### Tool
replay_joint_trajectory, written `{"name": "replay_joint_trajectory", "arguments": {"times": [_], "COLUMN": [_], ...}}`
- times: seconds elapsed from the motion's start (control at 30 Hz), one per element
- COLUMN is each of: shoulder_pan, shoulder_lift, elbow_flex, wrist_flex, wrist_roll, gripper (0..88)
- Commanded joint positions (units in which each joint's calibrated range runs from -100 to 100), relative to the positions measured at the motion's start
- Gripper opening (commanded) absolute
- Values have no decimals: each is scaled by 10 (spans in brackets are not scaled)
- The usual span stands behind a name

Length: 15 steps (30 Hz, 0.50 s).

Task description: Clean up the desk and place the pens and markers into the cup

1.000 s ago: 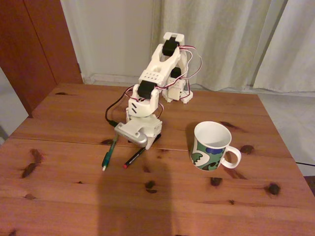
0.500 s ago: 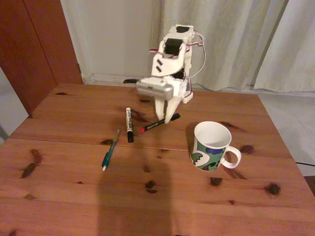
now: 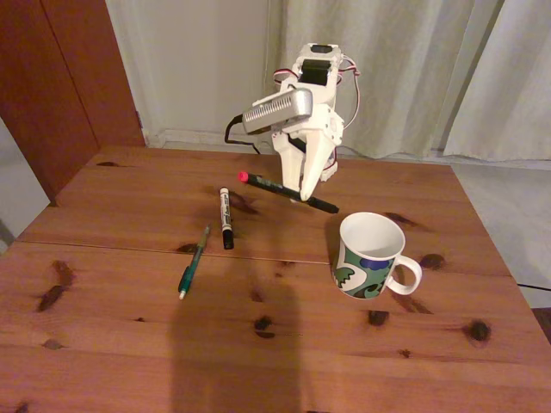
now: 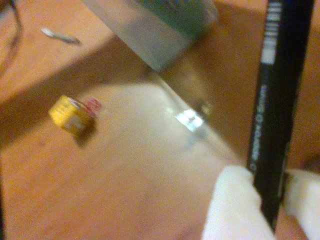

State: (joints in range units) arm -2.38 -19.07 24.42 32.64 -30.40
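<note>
Gripper [image 3: 301,194] clenched on thin black pen [image 3: 287,191], raised above desk [image 3: 284,353], left of cup [image 3: 370,255] in the fixed view.

Nearest in the fixed view: bare reddish-brown pine, knotty, glossy, crossed by a seam. Then teal pen [image 3: 194,261] lying flat left of centre; cup to the right, white glazed ceramic with handle, green-and-blue pattern low on its wall, apparently empty. Further back, white marker [image 3: 225,217] with black cap flat on the wood. Beyond that, black pen held tilted, red end up-left, pinched between white plastic fingers [image 4: 235,205] in the wrist view, smooth barrel printed with pale text. Judged: nothing in the cup yet, one pen in transit, two left.
</note>
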Motion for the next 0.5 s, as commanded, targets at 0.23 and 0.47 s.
{"name": "replay_joint_trajectory", "arguments": {"times": [0.23,0.47], "shoulder_pan": [-67,-104], "shoulder_lift": [-25,-3], "elbow_flex": [-78,-81], "wrist_flex": [-39,-39], "wrist_roll": [3,1], "gripper": [6,6]}}
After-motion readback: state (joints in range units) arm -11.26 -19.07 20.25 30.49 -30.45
